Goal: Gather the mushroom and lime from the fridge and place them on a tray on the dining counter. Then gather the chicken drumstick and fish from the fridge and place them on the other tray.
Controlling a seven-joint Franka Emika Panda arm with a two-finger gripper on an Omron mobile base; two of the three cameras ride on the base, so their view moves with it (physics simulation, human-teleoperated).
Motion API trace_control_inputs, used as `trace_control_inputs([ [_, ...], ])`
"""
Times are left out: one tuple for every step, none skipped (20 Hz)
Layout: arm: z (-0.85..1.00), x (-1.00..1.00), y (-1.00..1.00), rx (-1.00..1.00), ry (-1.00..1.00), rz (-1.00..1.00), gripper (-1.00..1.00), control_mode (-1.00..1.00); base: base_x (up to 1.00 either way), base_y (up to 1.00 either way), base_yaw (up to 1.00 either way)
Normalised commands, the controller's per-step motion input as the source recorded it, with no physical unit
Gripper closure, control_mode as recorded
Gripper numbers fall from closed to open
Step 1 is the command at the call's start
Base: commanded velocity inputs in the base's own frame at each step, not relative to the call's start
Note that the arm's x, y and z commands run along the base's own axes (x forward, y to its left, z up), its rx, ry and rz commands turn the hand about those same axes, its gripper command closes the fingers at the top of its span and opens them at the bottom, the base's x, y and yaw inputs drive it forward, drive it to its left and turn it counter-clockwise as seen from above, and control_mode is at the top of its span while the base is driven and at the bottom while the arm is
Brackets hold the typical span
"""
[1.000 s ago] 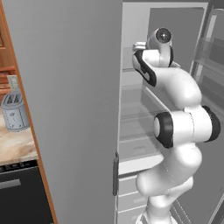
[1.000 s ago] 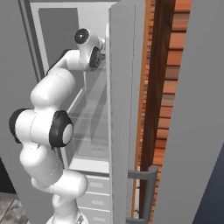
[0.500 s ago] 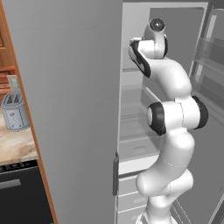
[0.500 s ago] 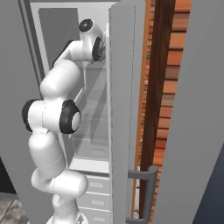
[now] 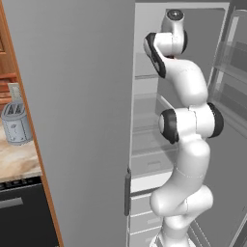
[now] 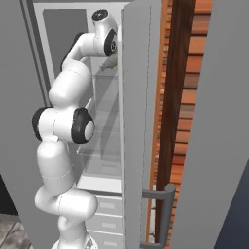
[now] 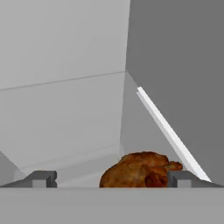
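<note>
In the hand view, the gripper (image 7: 111,179) stands with its jaws spread wide and nothing clamped between them. Only the two dark fingertips (image 7: 41,179) show, one at each side of the lower edge. Between them lies the chicken drumstick (image 7: 139,170) — a reddish-brown lump resting on a white shelf inside the fridge (image 7: 65,109), near the shelf's right-hand edge and just short of the back corner. Its lower part is cut off by the bottom of the view, so contact with the fingertips cannot be confirmed; the whitish bone end cannot be made out.

In the left base view, the arm rises through the open fridge (image 5: 149,125) to the top compartment. In the right base view, the hand is hidden behind the edge of the open fridge door (image 6: 138,121) — a grey bar handle (image 6: 163,214) shows low on its outer face.
</note>
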Motion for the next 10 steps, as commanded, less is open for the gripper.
trace_control_inputs([
  [-0.13,-0.16,-0.21,0.00,0.06,0.00,-1.00,-1.00,0.00,0.00,0.00],
  [-0.10,-0.14,-0.18,0.00,0.06,0.00,-1.00,-1.00,0.00,0.00,0.00],
  [-0.11,-0.09,-0.13,0.00,0.06,0.00,-1.00,-1.00,0.00,0.00,0.00],
  [-0.11,-0.08,-0.13,0.00,0.06,0.00,-1.00,-1.00,0.00,0.00,0.00],
  [-0.16,-0.04,-0.08,0.00,0.05,0.00,-1.00,-1.00,0.00,0.00,0.00],
  [-0.14,0.00,-0.05,0.00,0.05,0.00,-1.00,-1.00,0.00,0.00,0.00],
  [-0.16,0.00,-0.02,0.00,0.05,0.00,-1.00,-1.00,0.00,0.00,0.00],
  [-0.17,0.00,0.00,0.00,0.06,0.00,-1.00,-1.00,0.00,0.00,0.00],
  [-0.18,0.00,0.00,0.00,0.05,0.00,-1.00,-1.00,0.00,0.00,0.00],
  [-0.11,0.02,0.00,0.00,0.05,0.00,-1.00,-1.00,0.00,0.00,0.00],
])
